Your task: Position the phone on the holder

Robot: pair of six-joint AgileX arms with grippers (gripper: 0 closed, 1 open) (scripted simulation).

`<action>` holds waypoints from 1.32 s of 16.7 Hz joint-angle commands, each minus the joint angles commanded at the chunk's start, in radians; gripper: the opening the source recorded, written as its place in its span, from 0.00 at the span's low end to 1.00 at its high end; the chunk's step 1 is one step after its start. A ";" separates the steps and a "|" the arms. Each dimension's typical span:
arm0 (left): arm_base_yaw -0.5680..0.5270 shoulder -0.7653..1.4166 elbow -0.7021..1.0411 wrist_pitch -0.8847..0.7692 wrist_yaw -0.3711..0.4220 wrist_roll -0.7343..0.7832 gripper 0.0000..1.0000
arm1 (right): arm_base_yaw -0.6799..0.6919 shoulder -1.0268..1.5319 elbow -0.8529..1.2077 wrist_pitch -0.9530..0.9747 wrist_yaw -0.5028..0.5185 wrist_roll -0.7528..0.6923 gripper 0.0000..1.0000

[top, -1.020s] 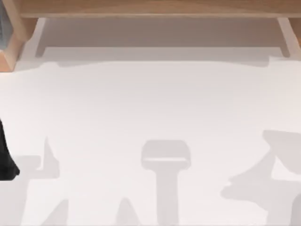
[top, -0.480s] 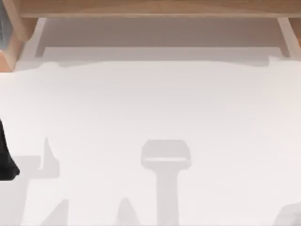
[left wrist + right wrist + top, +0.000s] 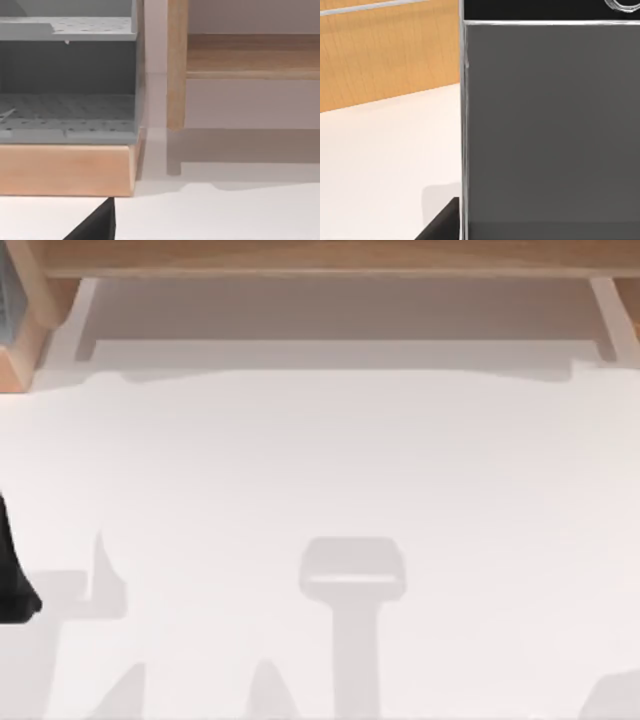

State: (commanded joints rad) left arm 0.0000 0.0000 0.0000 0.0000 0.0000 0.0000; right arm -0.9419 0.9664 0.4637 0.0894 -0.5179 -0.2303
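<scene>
The phone [image 3: 550,125] stands very close in the right wrist view, a dark grey glossy screen with a thin silver rim and part of a round button at one end. It hangs above the white table [image 3: 380,165], with a faint shadow beneath. A dark fingertip [image 3: 442,225] of my right gripper lies against the phone's long edge, so the gripper appears shut on it. My left arm [image 3: 10,575] is parked at the table's left edge. The holder is out of view.
A wooden shelf frame [image 3: 320,260] runs along the back of the table. At the back left stands a grey perforated rack [image 3: 67,80] on a wooden base [image 3: 67,170]. Arm shadows lie on the table's front.
The right arm's shadow has slid off the right side of the table towards the front right corner. The left arm has not moved.
</scene>
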 joint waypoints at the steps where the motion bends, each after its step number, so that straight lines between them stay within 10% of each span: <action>1: 0.000 0.000 0.000 0.000 0.000 0.000 1.00 | 0.000 -0.001 0.001 0.001 0.001 0.001 0.00; 12: 0.000 0.000 0.000 0.000 0.000 0.000 1.00 | 0.018 -0.012 0.016 0.179 0.087 0.177 0.00; 22: 0.000 0.000 0.000 0.000 0.000 0.000 1.00 | 0.105 0.243 0.035 0.236 0.105 0.055 0.00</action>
State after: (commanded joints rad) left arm 0.0000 0.0000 0.0000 0.0000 0.0000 0.0000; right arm -0.8367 1.2089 0.4992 0.3256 -0.4130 -0.1757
